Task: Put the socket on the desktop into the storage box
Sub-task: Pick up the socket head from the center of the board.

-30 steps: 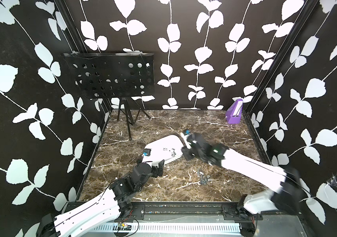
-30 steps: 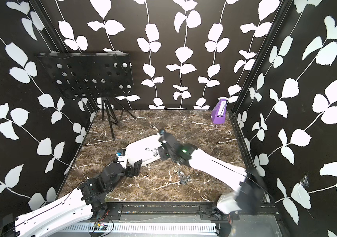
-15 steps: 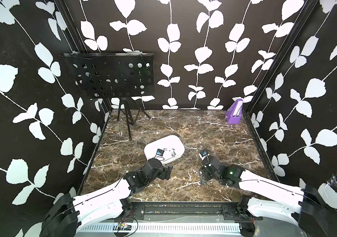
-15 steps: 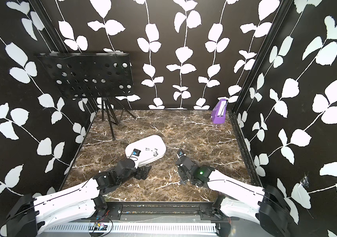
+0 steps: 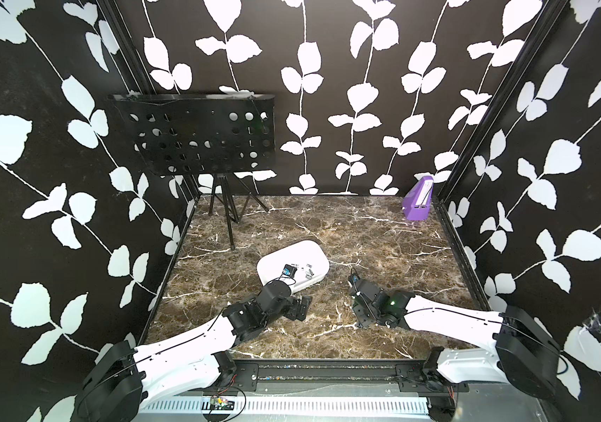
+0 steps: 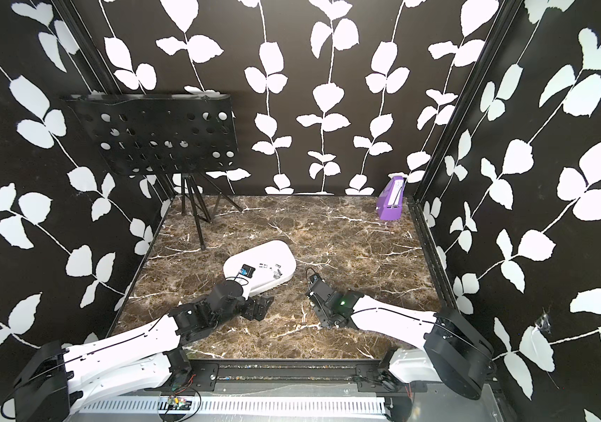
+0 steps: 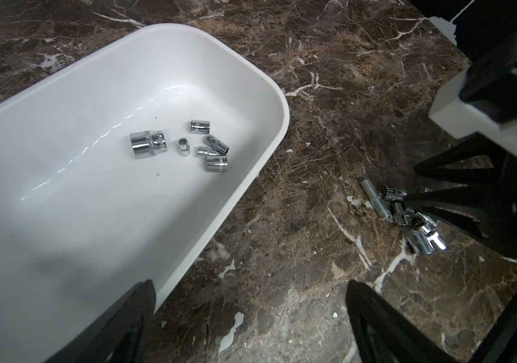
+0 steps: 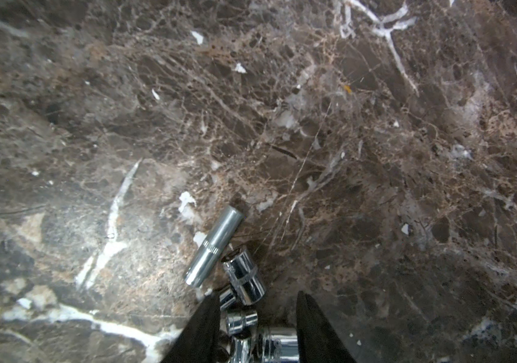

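On desktop [image 8: 376, 125] near storage box [image 7: 62, 188]: sockets [image 8: 241, 320] between right jaws, grip unclear; left jaws spread, empty.

storage box [image 7: 78, 204]: white | sockets [image 7: 147, 144]: chrome | desktop [image 7: 282, 251]: brown marble, white-veined

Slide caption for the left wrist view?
Six sockets lie in the white storage box; a loose cluster sits on the marble desktop at the right pincer.

no legible text anywhere, white label [image 5: 424, 193] on purple box [image 5: 415, 210] too small to read
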You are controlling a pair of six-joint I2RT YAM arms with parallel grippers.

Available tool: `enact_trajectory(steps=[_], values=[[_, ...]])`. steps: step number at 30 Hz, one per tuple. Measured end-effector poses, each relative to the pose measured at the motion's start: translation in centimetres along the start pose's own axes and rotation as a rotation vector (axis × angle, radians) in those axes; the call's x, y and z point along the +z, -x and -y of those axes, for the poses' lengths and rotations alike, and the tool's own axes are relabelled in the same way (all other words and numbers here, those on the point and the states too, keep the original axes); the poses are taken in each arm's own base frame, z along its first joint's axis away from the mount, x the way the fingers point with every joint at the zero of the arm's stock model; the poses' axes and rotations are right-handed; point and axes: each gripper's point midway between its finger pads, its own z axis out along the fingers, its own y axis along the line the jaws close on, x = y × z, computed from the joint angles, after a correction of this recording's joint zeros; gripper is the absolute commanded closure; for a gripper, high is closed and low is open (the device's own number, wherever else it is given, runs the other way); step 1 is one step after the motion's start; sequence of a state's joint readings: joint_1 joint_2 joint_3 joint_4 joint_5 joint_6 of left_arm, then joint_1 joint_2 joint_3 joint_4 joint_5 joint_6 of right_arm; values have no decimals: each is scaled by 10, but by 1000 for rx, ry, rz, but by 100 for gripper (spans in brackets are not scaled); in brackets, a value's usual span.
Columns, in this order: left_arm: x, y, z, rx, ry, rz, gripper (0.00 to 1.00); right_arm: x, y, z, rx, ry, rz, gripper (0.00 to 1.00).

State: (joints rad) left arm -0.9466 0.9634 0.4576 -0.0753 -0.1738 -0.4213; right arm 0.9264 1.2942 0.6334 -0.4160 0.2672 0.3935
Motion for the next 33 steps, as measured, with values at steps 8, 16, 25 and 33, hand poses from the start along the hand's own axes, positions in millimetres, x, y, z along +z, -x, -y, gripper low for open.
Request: enact_trajectory(steps=[8, 16, 25, 33], values=[[0, 0, 0, -1, -2, 0, 5, 3, 1, 0, 17, 18, -4, 60], [-1, 2, 1, -2, -4, 6, 5, 10, -5, 1, 26, 22, -42, 63], [-3, 4, 1, -4, -7, 15, 5, 18, -11, 2, 30, 15, -80, 65], [-3, 4, 1, -5, -8, 17, 5, 22, -13, 6, 47, 10, -100, 65]])
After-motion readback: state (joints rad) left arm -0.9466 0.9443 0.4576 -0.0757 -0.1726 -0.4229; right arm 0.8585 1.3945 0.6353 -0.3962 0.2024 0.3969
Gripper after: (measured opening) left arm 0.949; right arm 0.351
